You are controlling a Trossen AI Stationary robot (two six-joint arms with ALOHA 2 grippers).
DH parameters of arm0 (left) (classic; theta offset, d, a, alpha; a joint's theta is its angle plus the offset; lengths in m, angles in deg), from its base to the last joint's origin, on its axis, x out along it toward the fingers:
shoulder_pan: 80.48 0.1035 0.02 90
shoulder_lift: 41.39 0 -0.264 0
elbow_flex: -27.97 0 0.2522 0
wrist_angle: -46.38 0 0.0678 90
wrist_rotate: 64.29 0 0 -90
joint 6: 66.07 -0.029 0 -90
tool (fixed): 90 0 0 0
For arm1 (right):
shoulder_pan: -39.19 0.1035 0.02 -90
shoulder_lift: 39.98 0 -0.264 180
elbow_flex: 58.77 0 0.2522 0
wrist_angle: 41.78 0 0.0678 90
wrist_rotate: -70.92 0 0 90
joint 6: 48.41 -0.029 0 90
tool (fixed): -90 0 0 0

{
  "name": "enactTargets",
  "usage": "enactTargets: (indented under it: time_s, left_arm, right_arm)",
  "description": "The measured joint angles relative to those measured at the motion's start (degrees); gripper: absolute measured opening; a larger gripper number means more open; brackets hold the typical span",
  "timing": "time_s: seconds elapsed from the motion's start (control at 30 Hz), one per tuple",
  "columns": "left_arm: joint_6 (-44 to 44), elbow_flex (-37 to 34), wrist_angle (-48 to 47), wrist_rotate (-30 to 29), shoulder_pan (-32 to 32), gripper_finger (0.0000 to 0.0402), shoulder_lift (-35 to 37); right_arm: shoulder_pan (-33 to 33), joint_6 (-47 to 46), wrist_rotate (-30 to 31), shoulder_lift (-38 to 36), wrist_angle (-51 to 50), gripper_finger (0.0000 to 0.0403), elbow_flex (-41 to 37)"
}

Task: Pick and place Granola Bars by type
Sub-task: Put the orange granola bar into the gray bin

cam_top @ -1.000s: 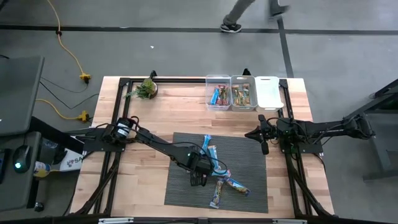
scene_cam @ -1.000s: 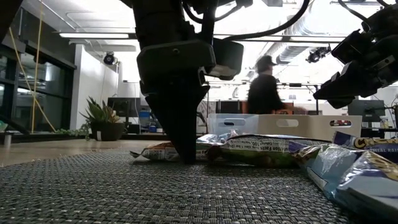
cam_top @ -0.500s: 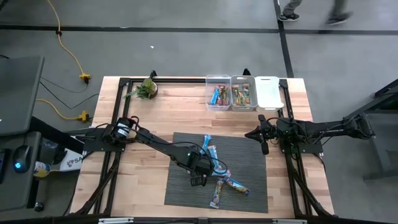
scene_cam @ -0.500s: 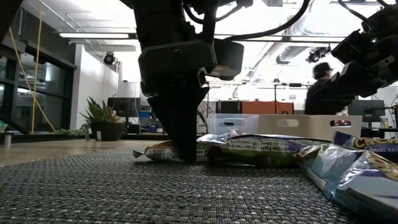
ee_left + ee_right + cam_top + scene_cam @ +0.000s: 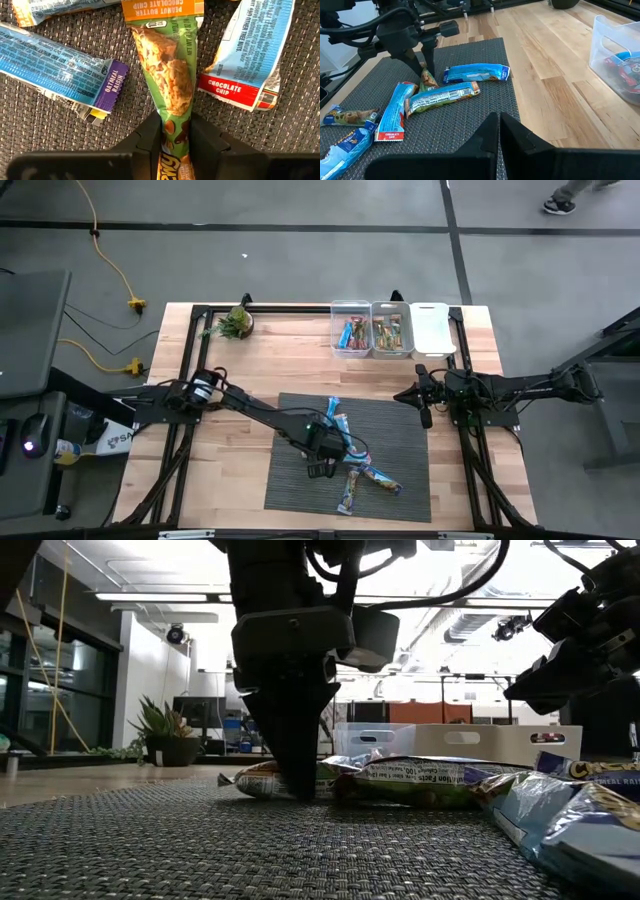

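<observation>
Several granola bars lie loose on the dark woven mat [image 5: 300, 480]: blue ones [image 5: 343, 430], one with a "chocolate chip" end [image 5: 250, 55], an "oatmeal raisin" one [image 5: 60, 70]. My left gripper [image 5: 176, 140] stands over the mat's middle [image 5: 319, 467], pointing down, shut on a green and orange peanut butter bar [image 5: 167, 65]. My right gripper [image 5: 499, 127] is shut and touches nothing; it hovers off the mat's right edge [image 5: 424, 412]. More bars sit in two clear bins [image 5: 350, 330]. My left gripper pinches the green and orange bar between its two fingers [image 5: 151, 142], near the wrist-side end [image 5: 175, 127], where the wrapper is squeezed narrow. The fingers come from above, pointing down, across the bar. The bar lies flat on the mat [image 5: 255, 783].
Three bins stand in a row at the table's far edge: two clear with bars [image 5: 392, 330] and one white [image 5: 432, 328]. A potted plant [image 5: 236, 322] sits at the far left. Bare wood lies between the mat and the bins.
My left gripper has closed on the green and orange bar, hardly moving otherwise, and the bar has stayed in place on the mat. A person has walked past behind the table.
</observation>
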Motion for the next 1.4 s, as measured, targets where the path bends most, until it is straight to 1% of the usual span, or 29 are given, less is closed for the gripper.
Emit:
enactTargets:
  time_s: [0.1, 0.37, 0.5, 0.7, 0.87, 0.97, 1.13, 1.27, 1.4]
  left_arm:
    - [-1.27, 1.34, -1.4, 0.04, 0.0, 0.0076, -0.25]
    - [-1.32, 3.42, -5.36, 0.38, -0.04, 0.0075, -0.36]
    - [-1.32, 4.41, -8.26, 2.36, -0.04, 0.0075, -0.36]
    - [-2.76, 8.1, -12.58, 7.18, -0.07, 0.0075, -0.36]
    - [-7.05, 14.09, -14.89, 7.73, -0.02, 0.0075, -0.29]
    - [-9.83, 18.26, -14.9, 7.53, 0.19, 0.0075, -0.25]
    - [-12.63, 26.4, -14.5, 9.01, 1.33, 0.0075, -0.2]
    - [-14.23, 33.19, -11.09, 8.76, 2.99, 0.0075, -0.14]
    - [-16.93, 39.2, -3.65, 8.56, 4.77, 0.0075, -0.04]
  right_arm:
    - [0.0, 0.0, 0.0, 0.0, 0.0, 0.0, 0.0]
    - [-0.02, 0.0, 0.0, 0.0, 0.0, 0.0, 0.0]
    - [0.0, 0.0, 0.0, -0.01, 0.0, 0.0, 0.0]
    - [0.0, 0.0, 0.0, -0.02, 0.0, 0.0, 0.0]
    - [-0.01, 0.0, 0.0, 0.0, 0.0, 0.0, 0.0]
    - [-0.01, 0.0, 0.0, -0.01, 0.0, 0.0, 0.0]
    - [0.0, 0.0, 0.0, -0.01, 0.0, 0.0, 0.0]
    - [-0.01, 0.0, 0.0, -0.01, 0.0, 0.0, 0.0]
    - [0.0, 0.0, 0.0, -0.01, 0.0, 0.0, 0.0]
